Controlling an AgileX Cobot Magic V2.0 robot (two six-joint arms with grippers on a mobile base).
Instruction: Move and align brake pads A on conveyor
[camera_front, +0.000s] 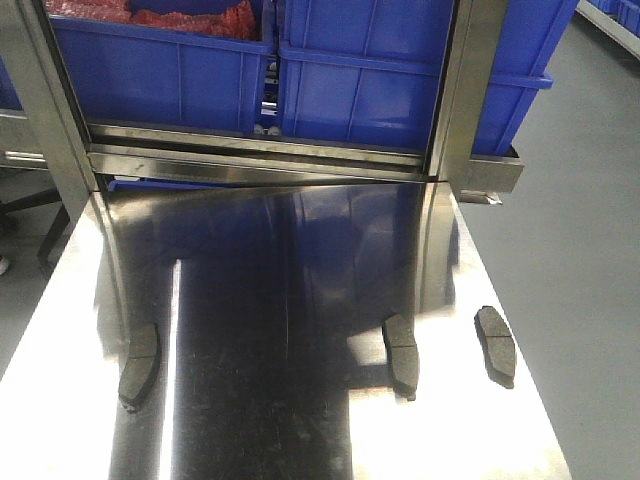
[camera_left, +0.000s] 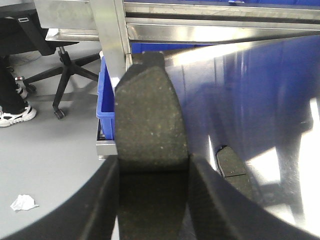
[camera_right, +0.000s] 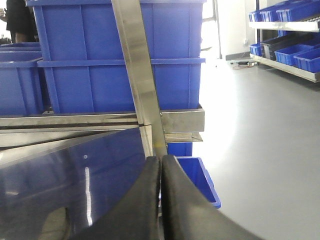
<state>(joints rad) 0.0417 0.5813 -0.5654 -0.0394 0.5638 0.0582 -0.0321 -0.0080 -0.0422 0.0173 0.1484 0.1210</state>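
Note:
A brake pad A (camera_left: 150, 120) with a grainy dark face stands upright between the fingers of my left gripper (camera_left: 152, 167), which is shut on its lower part. Another pad (camera_left: 232, 167) lies on the steel conveyor just to its right. In the front view three pads lie on the conveyor: one at the left (camera_front: 139, 365), one right of centre (camera_front: 401, 352) and one near the right edge (camera_front: 496, 345). My right gripper (camera_right: 161, 160) is shut with nothing between its fingers. Neither gripper shows in the front view. The conveyor is in view.
The shiny steel conveyor (camera_front: 300, 300) ends at a steel rack with posts (camera_front: 465, 90) holding blue crates (camera_front: 170, 70). A small blue bin (camera_right: 197, 180) sits below the conveyor's right corner. An office chair (camera_left: 60, 70) and a scrap of paper (camera_left: 22, 202) are on the floor at left.

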